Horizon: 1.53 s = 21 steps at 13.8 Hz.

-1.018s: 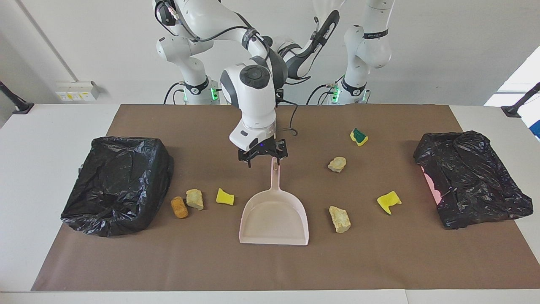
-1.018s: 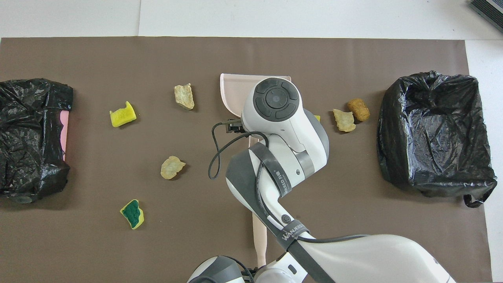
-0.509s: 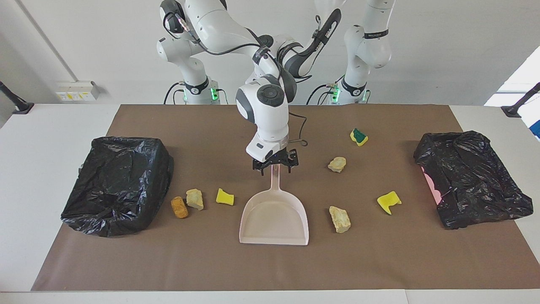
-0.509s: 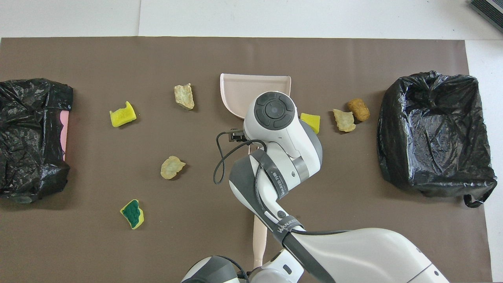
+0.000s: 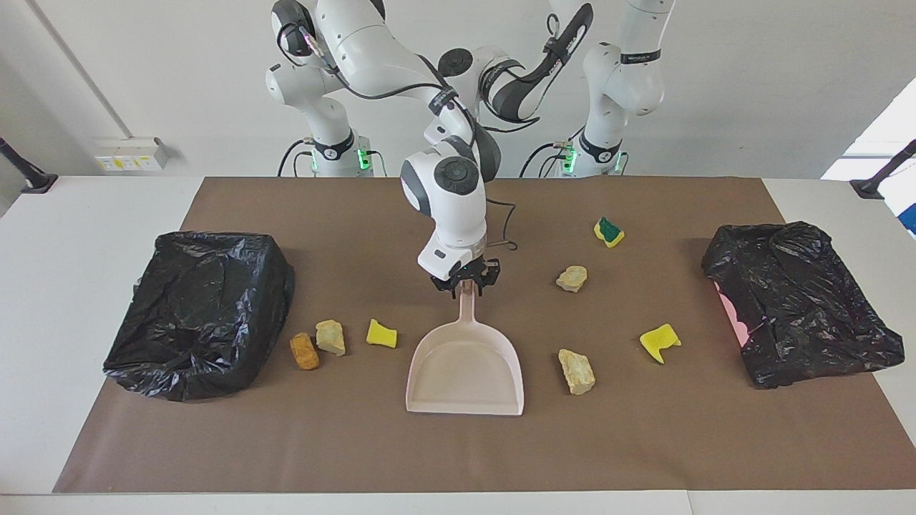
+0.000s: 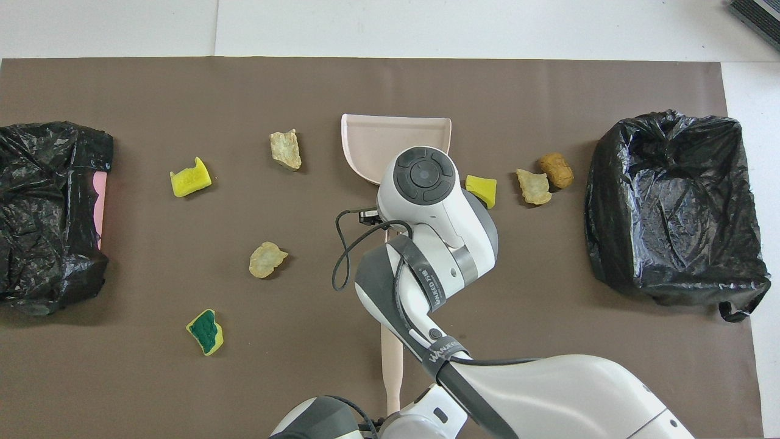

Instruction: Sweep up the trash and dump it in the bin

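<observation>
Trash (image 5: 381, 333) is lying loose on the brown mat (image 5: 458, 458): all seven scraps are sitting outside both black-bagged bins (image 5: 200, 311), and none is resting in the dustpan (image 5: 465, 368), so I am judging the sweeping and dumping as not yet begun. I am watching the right gripper (image 5: 465, 279) closing narrow on the dustpan's handle. Three scraps are sitting beside the pan toward the right arm's end, the plain yellow chunk closest to it, and four toward the left arm's end, all well apart from that gripper. The left gripper (image 5: 501, 93) is waiting, raised over the robots' end of the table.
</observation>
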Each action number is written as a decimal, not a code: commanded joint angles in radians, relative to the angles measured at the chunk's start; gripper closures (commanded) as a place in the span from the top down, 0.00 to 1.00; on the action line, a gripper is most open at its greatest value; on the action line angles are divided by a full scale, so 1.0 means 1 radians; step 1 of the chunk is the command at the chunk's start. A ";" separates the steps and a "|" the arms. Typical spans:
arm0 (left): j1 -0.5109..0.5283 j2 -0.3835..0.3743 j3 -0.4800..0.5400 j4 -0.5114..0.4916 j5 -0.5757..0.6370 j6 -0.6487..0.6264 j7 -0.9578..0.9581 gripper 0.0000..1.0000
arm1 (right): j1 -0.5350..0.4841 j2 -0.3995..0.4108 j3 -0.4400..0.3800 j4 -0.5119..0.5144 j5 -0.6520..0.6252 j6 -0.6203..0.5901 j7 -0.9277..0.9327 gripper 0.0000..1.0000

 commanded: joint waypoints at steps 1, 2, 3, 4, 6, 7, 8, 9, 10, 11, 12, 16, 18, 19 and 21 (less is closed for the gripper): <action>-0.002 -0.002 0.000 -0.021 -0.008 0.034 0.006 0.49 | -0.004 -0.024 0.004 -0.032 0.003 0.005 -0.013 0.00; -0.002 -0.002 0.000 -0.023 -0.008 0.034 0.008 0.49 | -0.004 -0.024 -0.005 -0.021 -0.006 -0.033 -0.015 0.00; -0.002 0.000 0.000 -0.029 -0.008 0.037 0.009 0.53 | -0.013 -0.027 -0.008 0.018 -0.041 -0.099 -0.016 0.00; -0.002 0.009 0.000 -0.030 -0.008 0.037 0.009 0.63 | -0.025 -0.059 -0.011 0.046 -0.062 -0.160 -0.021 0.00; -0.002 0.012 0.000 -0.044 -0.008 0.037 0.008 0.73 | -0.077 -0.149 -0.013 0.036 -0.066 -0.230 -0.038 0.00; -0.002 0.011 0.000 -0.044 -0.008 0.031 0.006 0.70 | -0.099 -0.189 -0.013 0.035 -0.065 -0.279 -0.071 0.00; -0.002 0.010 0.000 -0.044 -0.008 0.031 0.005 0.59 | -0.126 -0.221 -0.013 0.035 -0.065 -0.323 -0.111 0.00; -0.003 0.010 0.000 -0.044 -0.008 0.031 0.005 0.43 | -0.147 -0.251 -0.013 0.034 -0.065 -0.366 -0.142 0.00; -0.003 0.010 0.000 -0.044 -0.008 0.028 0.005 0.18 | -0.162 -0.274 -0.013 0.025 -0.065 -0.403 -0.168 0.00; -0.003 0.010 0.000 -0.042 -0.007 0.019 0.005 0.00 | -0.177 -0.298 -0.013 0.002 -0.065 -0.426 -0.191 0.00; -0.002 0.009 0.001 -0.039 -0.008 0.017 0.005 0.00 | -0.196 -0.327 -0.013 -0.030 -0.065 -0.436 -0.231 0.00; 0.034 -0.019 0.006 -0.001 -0.008 -0.059 0.005 0.00 | -0.196 -0.423 -0.013 -0.168 -0.106 -0.436 -0.424 0.00; 0.101 -0.046 0.007 0.028 0.001 -0.120 0.006 0.00 | -0.208 -0.449 -0.011 -0.222 -0.108 -0.413 -0.607 0.00; 0.150 -0.048 0.009 0.060 0.045 -0.172 0.008 0.00 | -0.219 -0.452 -0.011 -0.239 -0.105 -0.379 -0.786 0.00; 0.230 -0.048 0.009 0.105 0.114 -0.236 0.009 0.00 | -0.265 -0.449 -0.011 -0.242 -0.085 -0.365 -1.139 0.00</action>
